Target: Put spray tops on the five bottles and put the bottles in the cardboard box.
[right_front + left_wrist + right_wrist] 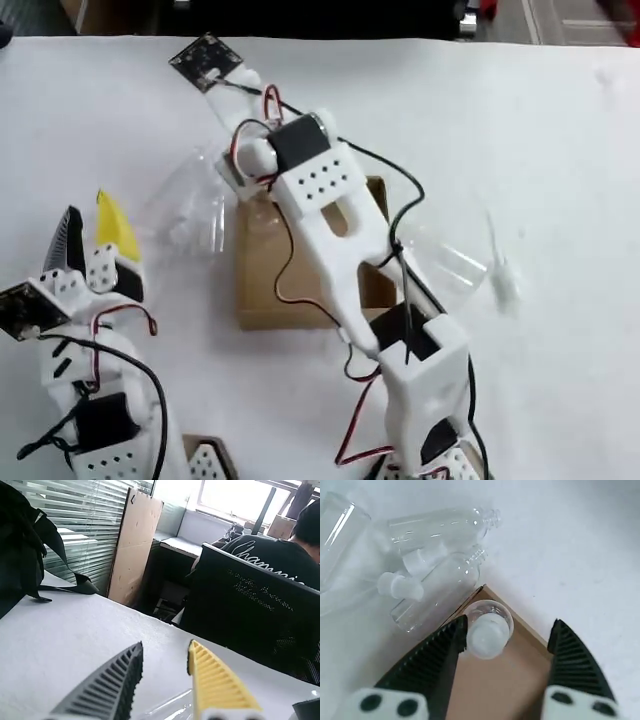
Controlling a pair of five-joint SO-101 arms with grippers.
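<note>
Right tool (510, 625); perhaps five bottles (440, 527)

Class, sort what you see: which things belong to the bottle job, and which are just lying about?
Job: cardboard box, bottle standing in it, two bare bottles, loose spray tops.
Lying about: black bag, leaning board, office chair.

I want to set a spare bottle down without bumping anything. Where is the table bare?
Bare, in the high view: the table right of the lone bottle and the spray top beside it, and the strip just below the cardboard box. Crowded: left of the box, where loose bottles lie close to the left gripper.
</note>
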